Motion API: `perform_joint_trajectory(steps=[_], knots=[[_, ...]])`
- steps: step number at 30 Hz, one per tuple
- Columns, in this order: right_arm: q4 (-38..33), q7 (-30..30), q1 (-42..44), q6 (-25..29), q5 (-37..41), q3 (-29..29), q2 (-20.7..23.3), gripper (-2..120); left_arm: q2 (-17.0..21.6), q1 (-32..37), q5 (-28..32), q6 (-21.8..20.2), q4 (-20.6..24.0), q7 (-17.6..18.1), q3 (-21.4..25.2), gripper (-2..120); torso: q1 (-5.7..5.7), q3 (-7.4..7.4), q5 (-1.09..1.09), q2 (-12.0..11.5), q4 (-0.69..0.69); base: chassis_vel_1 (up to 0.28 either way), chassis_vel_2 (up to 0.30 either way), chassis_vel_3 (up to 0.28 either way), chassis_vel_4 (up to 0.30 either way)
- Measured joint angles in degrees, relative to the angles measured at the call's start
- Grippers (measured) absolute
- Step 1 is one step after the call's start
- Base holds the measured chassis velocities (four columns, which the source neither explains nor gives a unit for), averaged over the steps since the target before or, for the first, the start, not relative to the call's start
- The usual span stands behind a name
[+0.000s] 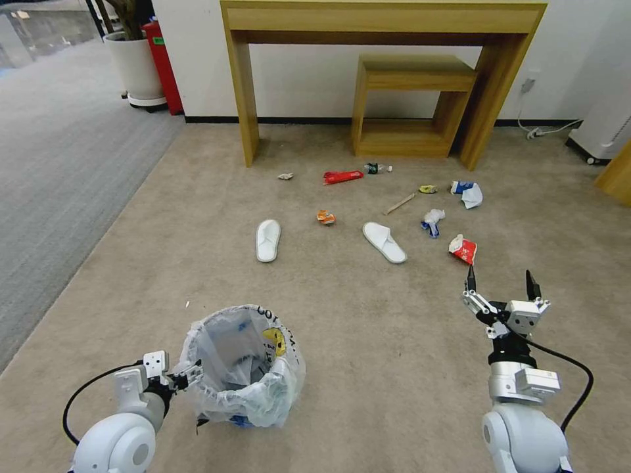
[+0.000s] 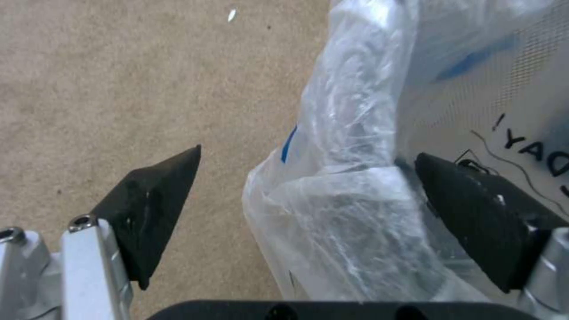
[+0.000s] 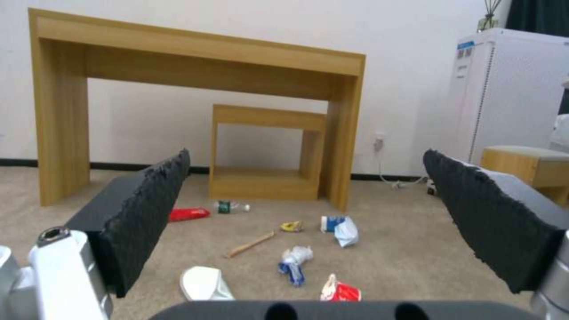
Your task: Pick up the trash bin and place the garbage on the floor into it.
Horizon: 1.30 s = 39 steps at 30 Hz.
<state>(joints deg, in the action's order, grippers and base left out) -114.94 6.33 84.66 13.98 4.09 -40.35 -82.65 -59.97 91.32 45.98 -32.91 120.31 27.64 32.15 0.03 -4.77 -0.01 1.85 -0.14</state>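
Crinkly translucent plastic lines the small round trash bin (image 1: pixel 244 368), which stands on the beige short-pile carpet floor (image 1: pixel 368 341) at the near left; black lettering and a yellow mark show on the bag's far rim. The left claw (image 1: pixel 189 376) sits at the bin's left side with its jaws spread wide: in the left wrist view one black fingertip (image 2: pixel 155 209) hangs over bare carpet outside the bin and the other (image 2: pixel 474 209) lies inside against the liner, so the bagged rim (image 2: pixel 350 186) stands between them, not yet squeezed.

Farther off, the garbage lies scattered on the carpet: a white slipper (image 1: pixel 267 240) at the left, a second white slipper (image 1: pixel 384 242) to its right, a small orange wrapper (image 1: pixel 325 217) between them, a long red wrapper (image 1: pixel 342 177), a small green-labelled bottle (image 1: pixel 377 168), a crumpled whitish scrap (image 1: pixel 284 176), a wooden stick (image 1: pixel 400 203), a yellow wrapper (image 1: pixel 428 189), a blue-and-white wrapper (image 1: pixel 467 193), a white tissue with blue (image 1: pixel 432 222), and a red-and-white wrapper (image 1: pixel 463 249).

The right claw (image 1: pixel 501 284) hovers at the near right, just this side of the red-and-white wrapper, jaws wide apart and holding nothing.

Beyond the litter, a tall light-wood console (image 1: pixel 381 26) stands against the white wall with a smaller wooden stool (image 1: pixel 414 79) under it.
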Motion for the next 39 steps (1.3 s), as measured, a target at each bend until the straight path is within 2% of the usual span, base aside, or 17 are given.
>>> perform_joint_trajectory(steps=[9, 34, 39], knots=[[-0.56, -0.34, -0.17, -0.17, -0.06, 0.44, 0.01, 100, 0.33, 1.33, -0.17, -0.05, 2.77, 0.35, 1.03, 93, 0.00, 0.00, 0.01, 0.00, 0.01, 0.000, 0.000, 0.000, 0.000], [0.22, -0.36, 0.26, 0.67, -0.16, -1.06, -0.05, 100, 0.94, -4.31, 1.87, -0.73, -3.01, 0.81, -3.74, 91, 0.00, 0.00, 0.01, 0.00, 0.01, 0.000, 0.000, 0.000, 0.000], [0.90, -0.39, -0.18, 0.74, -0.54, -0.88, -0.40, 100, 1.30, -4.86, 2.34, -0.68, -3.72, 0.81, -3.86, 86, 0.00, 0.00, 0.01, 0.00, 0.01, 0.000, 0.000, 0.000, 0.000]])
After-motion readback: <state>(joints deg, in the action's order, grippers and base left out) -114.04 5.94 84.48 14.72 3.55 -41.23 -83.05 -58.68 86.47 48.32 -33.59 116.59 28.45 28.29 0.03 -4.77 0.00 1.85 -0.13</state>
